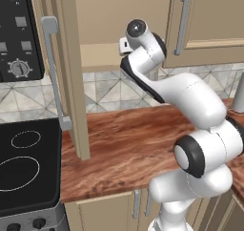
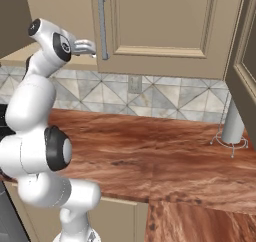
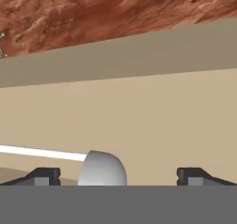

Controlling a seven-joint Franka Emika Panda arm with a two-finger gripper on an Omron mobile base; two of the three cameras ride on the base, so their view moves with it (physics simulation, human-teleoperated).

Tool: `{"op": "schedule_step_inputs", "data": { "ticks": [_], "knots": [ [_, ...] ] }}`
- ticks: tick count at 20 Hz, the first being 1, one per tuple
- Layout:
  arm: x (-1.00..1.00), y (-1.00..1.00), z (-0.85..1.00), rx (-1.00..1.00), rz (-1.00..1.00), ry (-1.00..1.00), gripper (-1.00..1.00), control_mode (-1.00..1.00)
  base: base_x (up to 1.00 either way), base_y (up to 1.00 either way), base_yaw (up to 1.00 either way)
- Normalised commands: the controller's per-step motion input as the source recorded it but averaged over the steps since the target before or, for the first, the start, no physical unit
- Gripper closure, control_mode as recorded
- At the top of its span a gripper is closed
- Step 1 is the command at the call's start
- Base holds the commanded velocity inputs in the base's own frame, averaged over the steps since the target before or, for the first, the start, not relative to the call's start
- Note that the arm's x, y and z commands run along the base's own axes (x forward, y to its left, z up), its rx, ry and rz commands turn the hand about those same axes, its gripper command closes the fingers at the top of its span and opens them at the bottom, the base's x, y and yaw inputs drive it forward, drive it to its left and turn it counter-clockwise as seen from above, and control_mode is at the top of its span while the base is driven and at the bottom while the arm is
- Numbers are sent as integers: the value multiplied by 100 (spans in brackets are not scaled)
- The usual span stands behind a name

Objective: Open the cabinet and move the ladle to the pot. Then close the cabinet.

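Observation:
The cabinet (image 1: 102,29) has its left door (image 1: 71,82) swung wide open, while its right door (image 2: 160,21) is closed. My gripper (image 1: 125,45) reaches into the opening just above the bottom shelf, and it also shows in the right base view (image 2: 86,47). In the hand view the gripper (image 3: 118,177) is open. The ladle's (image 3: 102,170) grey rounded bowl lies on the tan shelf between the fingertips (image 3: 44,177), nearer the left one. Its thin pale handle (image 3: 41,152) runs off to the left. No finger touches it. The pot is out of view.
A black stovetop (image 1: 24,163) sits left of the wooden counter (image 1: 124,144), under a dark control panel (image 1: 19,29). A grey cylinder on a wire stand (image 2: 232,123) stands at the counter's right. Another tan door (image 2: 245,61) is closed at far right.

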Motion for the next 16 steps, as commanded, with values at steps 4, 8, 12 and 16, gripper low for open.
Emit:
{"op": "schedule_step_inputs", "data": {
  "ticks": [4,8,12,16],
  "knots": [
    [31,0,-24,0,0,0,-100,-100,0,0,0],
    [27,0,-14,0,0,-2,-100,-100,0,0,0],
    [19,-4,-15,0,0,-2,-100,-100,0,0,0],
    [17,-19,-16,0,0,0,-100,-100,0,0,0]
  ]
}}
